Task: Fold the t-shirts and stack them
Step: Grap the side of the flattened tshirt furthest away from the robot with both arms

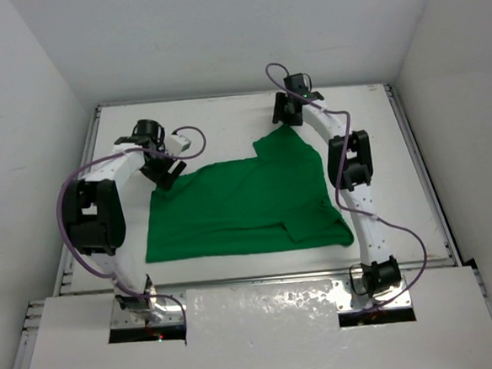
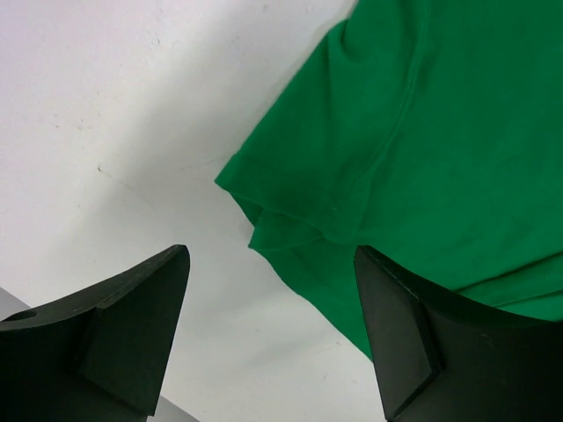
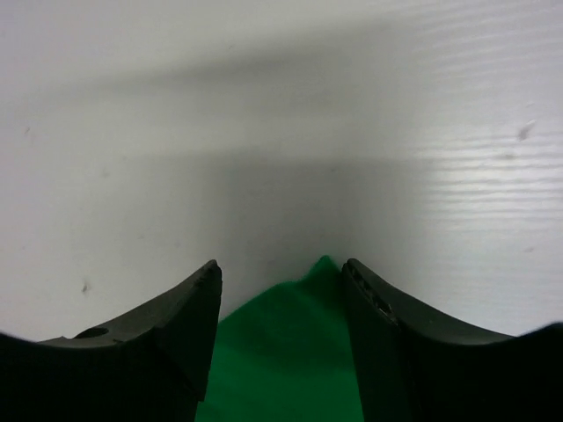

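A bright green t-shirt [image 1: 247, 205] lies spread on the white table, with some edges folded over. My left gripper [image 1: 162, 172] hovers at the shirt's far left corner. In the left wrist view this gripper [image 2: 271, 255] is open, and a rumpled hem corner of the t-shirt [image 2: 422, 132] lies just ahead, partly under the right finger. My right gripper [image 1: 287, 112] sits at the shirt's far tip. Seen from the right wrist, it [image 3: 280, 268] stands open with the t-shirt's pointed corner [image 3: 281, 352] between the fingers, close against the right one.
The white table [image 1: 396, 157] has a raised metal rim all round and white walls close behind and to both sides. Purple cables [image 1: 190, 138] loop off both arms. Bare table surface lies beyond the shirt's far edge.
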`<action>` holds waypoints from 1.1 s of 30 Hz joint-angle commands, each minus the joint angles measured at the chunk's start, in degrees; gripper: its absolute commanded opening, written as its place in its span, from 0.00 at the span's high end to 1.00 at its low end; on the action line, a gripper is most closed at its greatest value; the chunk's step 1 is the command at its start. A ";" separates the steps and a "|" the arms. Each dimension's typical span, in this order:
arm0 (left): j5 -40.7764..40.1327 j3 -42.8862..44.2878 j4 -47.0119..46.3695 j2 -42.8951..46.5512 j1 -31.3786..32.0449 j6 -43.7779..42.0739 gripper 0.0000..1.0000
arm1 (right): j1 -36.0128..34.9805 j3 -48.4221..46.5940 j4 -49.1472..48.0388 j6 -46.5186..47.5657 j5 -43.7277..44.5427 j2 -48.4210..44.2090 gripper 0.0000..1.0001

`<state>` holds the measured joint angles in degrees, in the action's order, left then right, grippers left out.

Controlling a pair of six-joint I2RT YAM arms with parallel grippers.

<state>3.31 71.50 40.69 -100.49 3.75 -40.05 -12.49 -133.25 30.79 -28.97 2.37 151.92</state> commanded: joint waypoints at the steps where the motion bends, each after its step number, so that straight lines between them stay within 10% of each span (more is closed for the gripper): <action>1: 1.70 0.48 -3.24 0.30 -0.06 -0.90 0.26 | -1.31 2.20 1.64 -3.02 1.84 1.36 0.44; 9: 4.42 0.39 -2.46 -0.15 -0.06 -2.31 0.26 | -1.31 4.93 6.83 2.42 9.84 -0.91 0.55; 14: 7.67 -0.49 -1.05 0.20 -0.14 -5.90 0.29 | -1.31 6.68 6.22 3.83 8.71 -2.32 1.00; 33: 4.43 1.53 0.01 -8.67 1.52 -8.03 0.66 | -1.22 17.58 2.09 7.53 7.39 -13.31 1.00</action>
<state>9.10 72.31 43.77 -109.10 4.86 -48.90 -13.96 -116.79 31.77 -22.44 9.89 141.75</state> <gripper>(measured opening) 0.354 0.002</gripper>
